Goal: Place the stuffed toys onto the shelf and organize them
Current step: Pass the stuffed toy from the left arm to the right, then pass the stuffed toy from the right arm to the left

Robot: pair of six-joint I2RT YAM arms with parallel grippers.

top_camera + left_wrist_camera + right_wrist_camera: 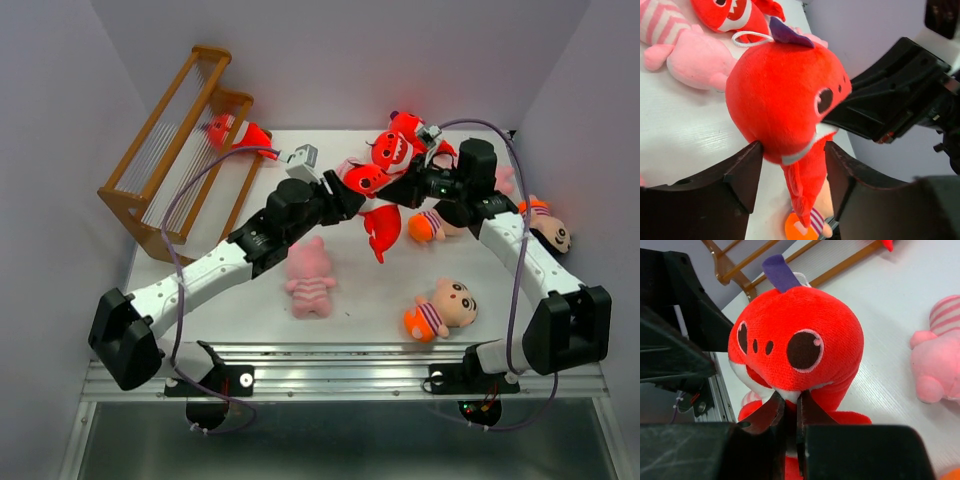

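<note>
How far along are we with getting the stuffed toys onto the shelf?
Done: one red monster lies at the shelf's lowest step. In hand: a second red monster hangs above the table, right gripper pinching its mouth, left gripper open around it. Left: the pink pig, the boy doll up front and the rest lying on the table.

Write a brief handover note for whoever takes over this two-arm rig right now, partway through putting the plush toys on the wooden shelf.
Left gripper: jaws open, either side of the red toothy plush monster.
Right gripper: jaws shut on that monster's mouth, holding it up between the arms.
Done: another red plush monster rests at the lowest step of the brown wooden slatted shelf.
Left: shelve the held monster, then the pink striped plush pig, the tan-headed boy doll and the other toys lying on the white table.
</note>
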